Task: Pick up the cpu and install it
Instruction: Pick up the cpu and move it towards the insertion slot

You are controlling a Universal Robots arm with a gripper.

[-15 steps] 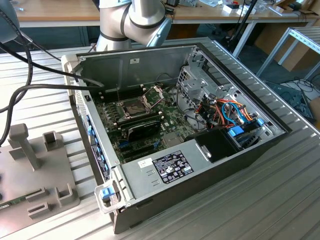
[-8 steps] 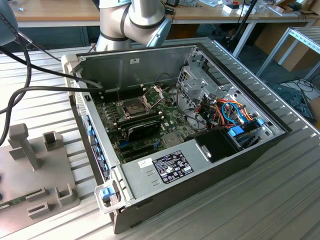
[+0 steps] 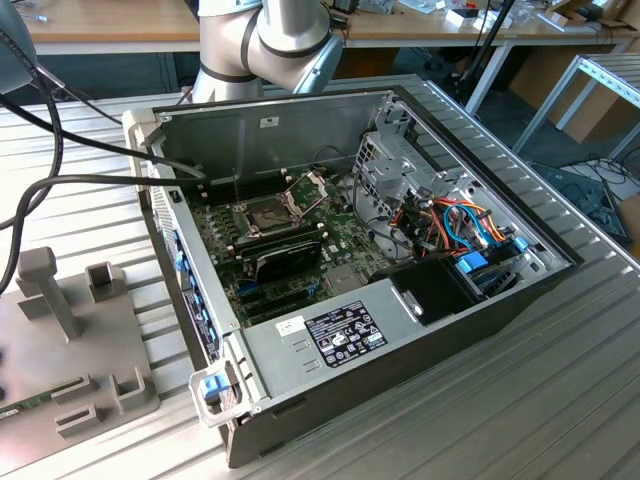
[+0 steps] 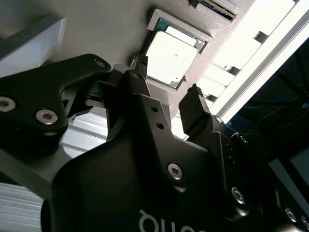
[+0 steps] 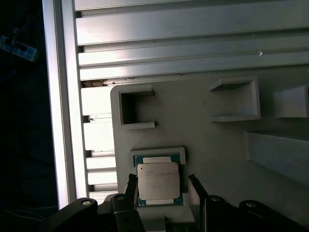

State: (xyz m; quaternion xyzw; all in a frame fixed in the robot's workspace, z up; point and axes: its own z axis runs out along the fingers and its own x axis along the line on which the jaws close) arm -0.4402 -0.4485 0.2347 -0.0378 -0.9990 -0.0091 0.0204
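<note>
The cpu (image 5: 158, 181) (image 4: 172, 54), a flat square chip with a pale metal top, lies in a shallow framed recess of a grey fixture plate (image 5: 217, 140). In both wrist views my gripper (image 5: 163, 186) (image 4: 166, 82) hovers over it, open. One black finger (image 5: 131, 187) stands on one side of the chip and the other finger (image 5: 195, 186) on the opposite side, with a small gap to each edge. In the exterior view the motherboard socket (image 3: 268, 213) inside the computer case (image 3: 350, 330) is bare, with its metal frame (image 3: 308, 188) hinged up.
The fixture plate (image 3: 70, 340) stands at the exterior view's left beside the case and carries several raised holders (image 5: 137, 107). Black cables (image 3: 60, 170) run across the ribbed metal table (image 3: 560, 400). The arm's base (image 3: 265, 40) rises behind the case. Memory sticks (image 3: 285, 258) lie near the socket.
</note>
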